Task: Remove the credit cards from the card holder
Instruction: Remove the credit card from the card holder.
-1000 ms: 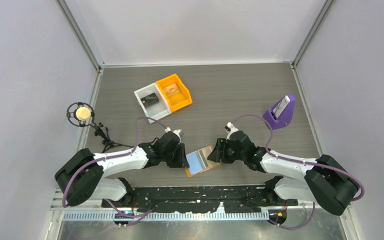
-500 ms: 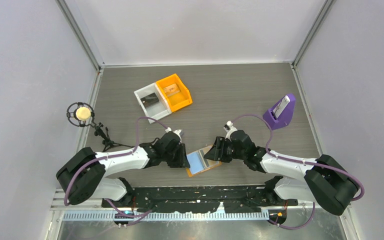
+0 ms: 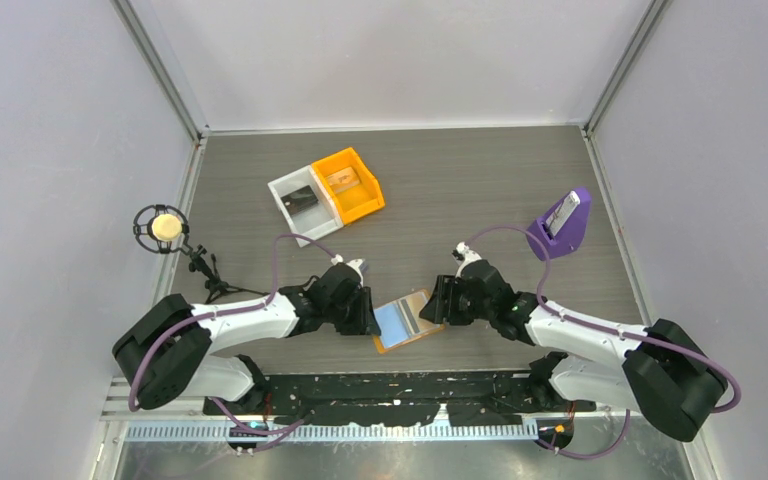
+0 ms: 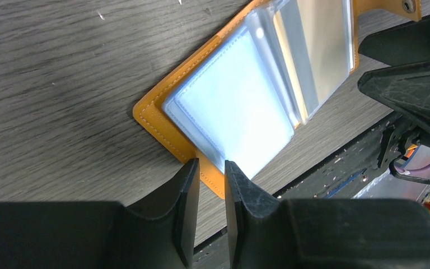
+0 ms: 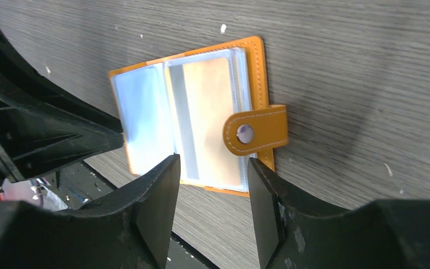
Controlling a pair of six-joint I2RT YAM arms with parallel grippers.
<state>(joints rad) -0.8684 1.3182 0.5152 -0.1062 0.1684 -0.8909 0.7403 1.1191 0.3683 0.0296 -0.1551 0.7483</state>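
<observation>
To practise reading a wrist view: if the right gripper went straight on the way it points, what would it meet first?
Probably the card holder: it lies open just ahead of the right gripper fingers, though depth is unclear.
</observation>
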